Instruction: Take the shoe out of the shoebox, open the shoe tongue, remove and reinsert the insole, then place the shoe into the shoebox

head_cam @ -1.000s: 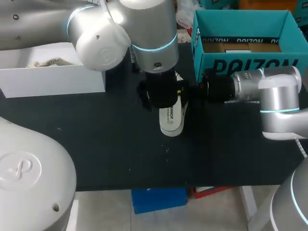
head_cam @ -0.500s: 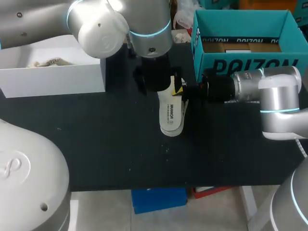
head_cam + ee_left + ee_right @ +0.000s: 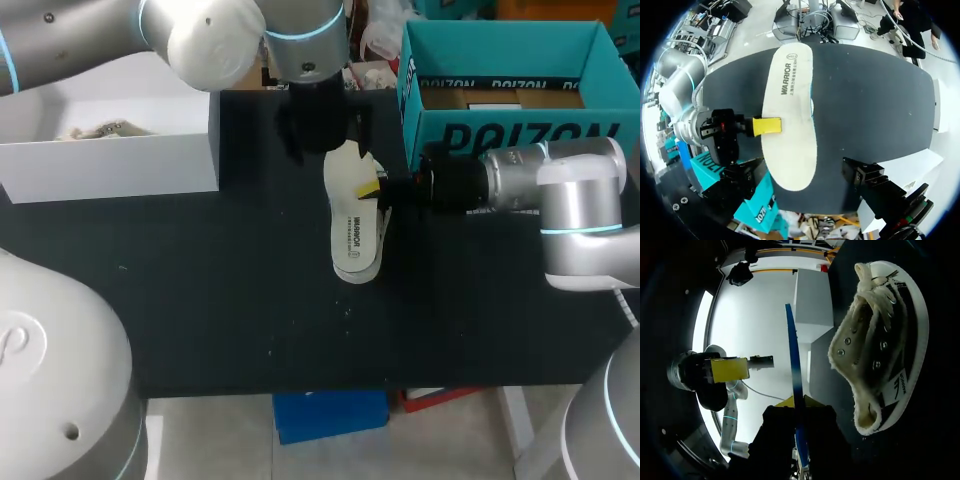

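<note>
A white insole [image 3: 350, 215] with print on it is held flat above the table, and my right gripper [image 3: 380, 190] is shut on its edge. In the right wrist view the insole [image 3: 792, 355] shows edge-on as a thin blue line rising from the right gripper [image 3: 799, 405]. Beyond it a white canvas shoe [image 3: 880, 350] stands upright on the black table. My left gripper [image 3: 320, 135] hangs open above the insole's toe end [image 3: 790, 110], touching nothing. The teal shoebox [image 3: 500, 130] stands at the back right.
A white box [image 3: 110, 160] stands at the table's back left. The teal shoebox's corner [image 3: 760, 205] lies to the right of my left gripper. The black tabletop [image 3: 200, 300] stretches toward the front edge.
My left arm has drawn back toward the table's far side, uncovering the insole. My right arm and the insole have stayed in place.
</note>
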Tool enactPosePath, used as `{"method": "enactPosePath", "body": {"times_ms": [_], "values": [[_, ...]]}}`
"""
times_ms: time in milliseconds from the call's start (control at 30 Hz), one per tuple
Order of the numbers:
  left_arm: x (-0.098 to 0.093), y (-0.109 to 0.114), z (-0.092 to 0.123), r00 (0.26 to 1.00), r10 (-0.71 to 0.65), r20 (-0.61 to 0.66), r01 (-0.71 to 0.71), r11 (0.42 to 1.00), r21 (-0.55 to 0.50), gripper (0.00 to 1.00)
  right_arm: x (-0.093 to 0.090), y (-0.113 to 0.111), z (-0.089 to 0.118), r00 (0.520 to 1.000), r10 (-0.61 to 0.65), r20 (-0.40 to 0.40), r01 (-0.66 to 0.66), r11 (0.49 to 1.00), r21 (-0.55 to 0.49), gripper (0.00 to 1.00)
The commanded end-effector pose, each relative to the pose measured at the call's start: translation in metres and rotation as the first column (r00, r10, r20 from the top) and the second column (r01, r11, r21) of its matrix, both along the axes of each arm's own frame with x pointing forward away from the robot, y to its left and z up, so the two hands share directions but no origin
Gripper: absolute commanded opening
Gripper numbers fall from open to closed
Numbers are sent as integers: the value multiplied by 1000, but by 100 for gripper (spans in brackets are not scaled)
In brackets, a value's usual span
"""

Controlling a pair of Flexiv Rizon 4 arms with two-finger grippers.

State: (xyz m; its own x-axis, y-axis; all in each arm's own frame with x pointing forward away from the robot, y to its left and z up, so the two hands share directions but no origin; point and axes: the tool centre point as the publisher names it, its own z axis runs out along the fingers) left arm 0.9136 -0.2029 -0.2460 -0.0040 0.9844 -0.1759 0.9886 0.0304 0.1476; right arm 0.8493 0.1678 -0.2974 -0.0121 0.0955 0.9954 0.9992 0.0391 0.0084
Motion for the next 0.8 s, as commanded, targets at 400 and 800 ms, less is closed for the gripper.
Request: {"method": "enactPosePath", "body": {"times_ms": [400,800], "values": [[53,-10,-3,999,39,8,-39,999,14,100,0,1,0,1000,0,-1,0,1000,-3,0],[49,-14,-11,998,57,-18,-57,998,21,100,0,1,0,1000,0,-1,0,1000,-3,0]]}}
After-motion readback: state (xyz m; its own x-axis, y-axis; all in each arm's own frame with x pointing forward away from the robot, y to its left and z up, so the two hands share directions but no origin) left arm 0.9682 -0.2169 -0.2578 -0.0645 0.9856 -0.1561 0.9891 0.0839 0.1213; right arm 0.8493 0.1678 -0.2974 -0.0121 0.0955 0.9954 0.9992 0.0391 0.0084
